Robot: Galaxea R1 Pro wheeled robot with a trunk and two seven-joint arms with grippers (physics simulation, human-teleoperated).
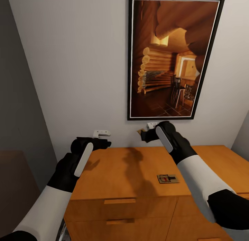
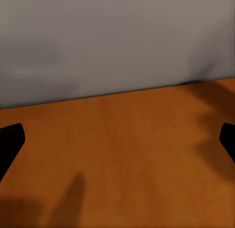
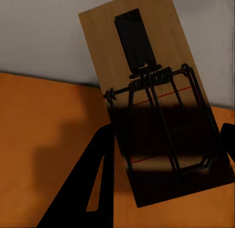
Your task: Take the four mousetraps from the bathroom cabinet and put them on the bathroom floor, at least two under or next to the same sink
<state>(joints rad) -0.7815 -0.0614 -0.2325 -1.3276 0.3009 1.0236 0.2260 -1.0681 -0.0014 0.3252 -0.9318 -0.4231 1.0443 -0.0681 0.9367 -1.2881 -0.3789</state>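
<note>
My right gripper (image 1: 147,130) hangs above the back of the orange-brown cabinet (image 1: 124,172), shut on a mousetrap (image 3: 152,105). This trap is a small wooden board with a black wire spring, and it is tilted between the fingers (image 3: 98,189). Another mousetrap (image 1: 167,179) lies flat on the cabinet top, in front of the right arm. My left gripper (image 1: 102,137) hovers over the cabinet's back left part. In the left wrist view it (image 2: 117,139) is wide open with only bare wood (image 2: 117,159) beneath. The bathroom floor and the sink are out of view.
A pale wall rises right behind the cabinet, with a large framed log-cabin picture (image 1: 169,58) above my right gripper. Drawer fronts with bar handles (image 1: 120,201) face me. A second cabinet section (image 1: 221,161) continues to the right. A grey wall (image 1: 17,96) closes the left side.
</note>
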